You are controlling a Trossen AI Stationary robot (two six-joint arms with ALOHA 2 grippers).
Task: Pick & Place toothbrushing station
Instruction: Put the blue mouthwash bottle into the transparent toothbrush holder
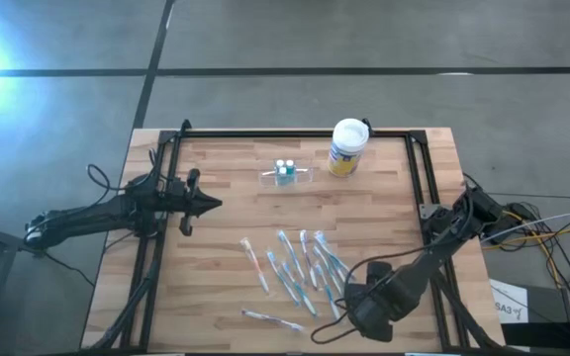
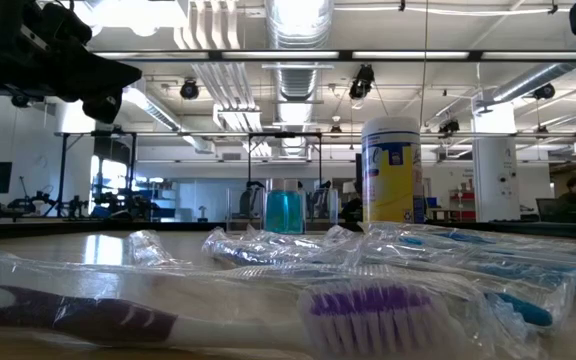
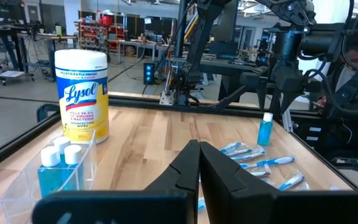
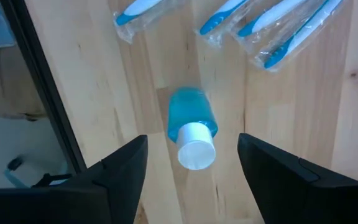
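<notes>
clear holder (image 3: 23, 186), three blue bottles (image 3: 58, 168) inside

The toothbrushing station (image 1: 286, 173), a clear plastic tray holding three white-capped blue bottles, stands upright near the table's far edge.

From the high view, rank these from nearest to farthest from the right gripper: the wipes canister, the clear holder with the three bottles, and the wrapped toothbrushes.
Measured from the open right gripper, near the table's front right:
1. The wrapped toothbrushes, lying right beside it, toward the table's middle.
2. The clear holder, far side, centre.
3. The wipes canister, far edge, right of the holder. Holder and canister are a close call.
</notes>
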